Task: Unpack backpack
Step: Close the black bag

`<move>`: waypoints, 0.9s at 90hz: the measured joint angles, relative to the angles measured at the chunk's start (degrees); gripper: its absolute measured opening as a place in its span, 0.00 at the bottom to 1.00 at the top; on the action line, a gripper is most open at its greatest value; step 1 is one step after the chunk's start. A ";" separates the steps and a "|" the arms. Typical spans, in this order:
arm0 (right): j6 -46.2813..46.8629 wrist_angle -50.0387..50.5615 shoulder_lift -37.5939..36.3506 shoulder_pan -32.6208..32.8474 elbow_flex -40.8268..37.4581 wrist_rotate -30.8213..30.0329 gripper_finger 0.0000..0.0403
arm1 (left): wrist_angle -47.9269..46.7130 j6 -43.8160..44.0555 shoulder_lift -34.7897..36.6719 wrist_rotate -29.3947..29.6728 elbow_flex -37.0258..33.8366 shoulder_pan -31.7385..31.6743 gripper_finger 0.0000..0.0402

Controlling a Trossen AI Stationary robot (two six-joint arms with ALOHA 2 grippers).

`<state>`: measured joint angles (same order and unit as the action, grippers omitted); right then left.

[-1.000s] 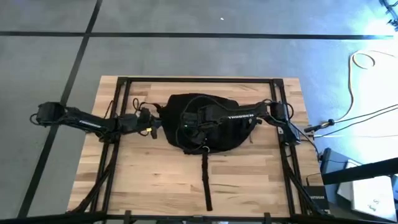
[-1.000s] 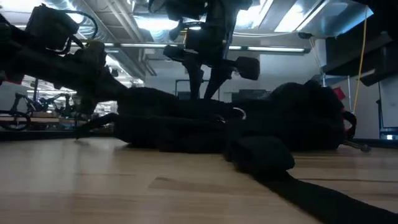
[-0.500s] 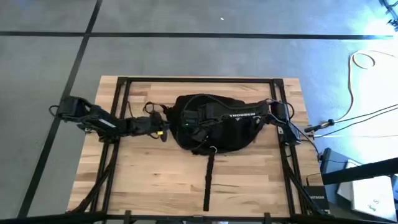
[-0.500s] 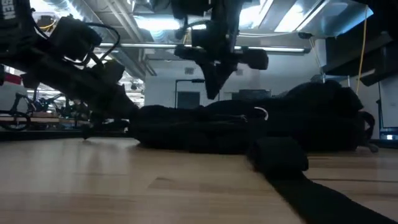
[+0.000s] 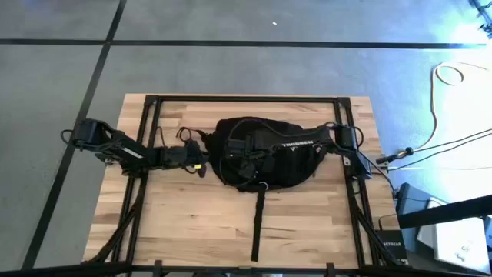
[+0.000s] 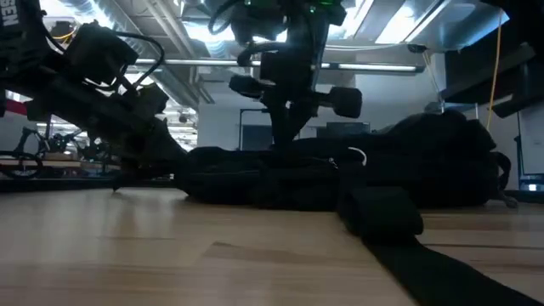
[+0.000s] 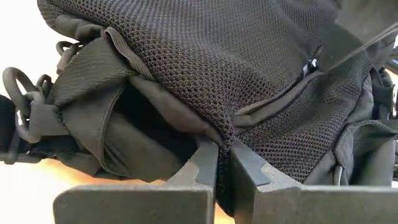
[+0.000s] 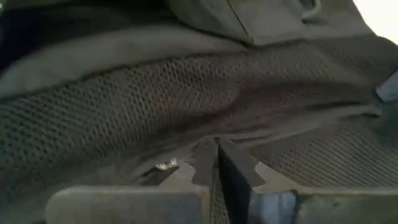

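The black backpack (image 5: pixel 269 150) lies flat on the wooden table, a little right of the middle and toward the far side. One long strap (image 5: pixel 257 223) trails from it toward the near edge. My left gripper (image 5: pixel 202 163) reaches in from the left to the backpack's left side and is shut on its mesh. My right gripper (image 5: pixel 234 150) comes from the right across the top of the backpack (image 6: pixel 357 178). It points down and is shut on the mesh on the backpack's upper face. My left gripper pinches a raised fold of the backpack's black mesh panel (image 7: pixel 219 127) between its two fingers, coming slanted downward from the table's left. The backpack rests on the table. My right gripper pinches a ridge of mesh fabric (image 8: pixel 211 140) on the backpack's upper face from above, fingers pointing down. The fabric around it lies slack.
Black frame rails (image 5: pixel 150 123) run along the table's far, left and right sides. The strap's thick end (image 6: pixel 382 212) lies on the wood close to the low camera. Bare wood shows at the near left and near right. Cables lie on the floor beyond the right edge.
My left gripper has gone toward the table's right edge, and the backpack has slid a little rightward with it, strap included. My right gripper has shifted with the backpack and turned from tilted to pointing straight down. In the last half second little has moved.
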<state>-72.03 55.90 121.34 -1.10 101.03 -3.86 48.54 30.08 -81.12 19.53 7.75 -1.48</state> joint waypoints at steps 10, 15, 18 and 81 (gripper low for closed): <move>0.02 -0.72 0.31 -0.23 -0.34 -0.12 0.00 | 0.09 -0.05 0.00 0.03 -0.04 0.00 0.00; 0.02 -0.88 0.63 -0.52 -0.75 -0.59 0.00 | 0.08 -0.05 0.00 0.02 -0.04 0.02 0.00; 0.02 -1.45 0.86 -0.80 -1.13 -0.70 0.00 | 0.08 -0.03 0.00 -0.01 -0.04 0.02 0.00; 5.98 2.55 0.79 0.00 -3.15 -1.68 0.00 | 0.20 -0.50 -0.02 -0.99 0.08 0.09 0.00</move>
<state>-66.05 58.45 122.13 -1.10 97.88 -5.54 48.75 29.57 -81.14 18.55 7.82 -1.39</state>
